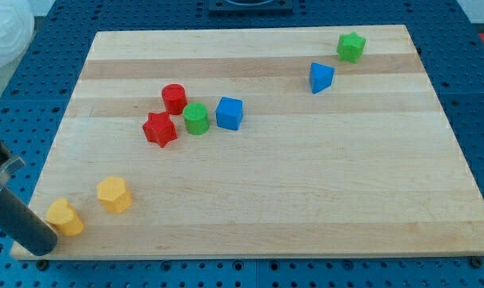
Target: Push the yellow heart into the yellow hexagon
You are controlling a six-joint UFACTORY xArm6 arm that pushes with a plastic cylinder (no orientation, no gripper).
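The yellow heart [65, 217] lies near the board's bottom left corner. The yellow hexagon [114, 194] sits just to its upper right, with a small gap between them. My rod comes in from the view's left edge, and my tip [42, 246] rests at the board's bottom left corner, just left of and below the yellow heart, very close to it.
A red cylinder [174, 98], red star [159, 130], green cylinder [196, 118] and blue cube [230, 113] cluster left of centre. A blue triangular block [321, 77] and green block [351, 46] lie at the top right. The wooden board [306, 192] sits on a blue pegboard.
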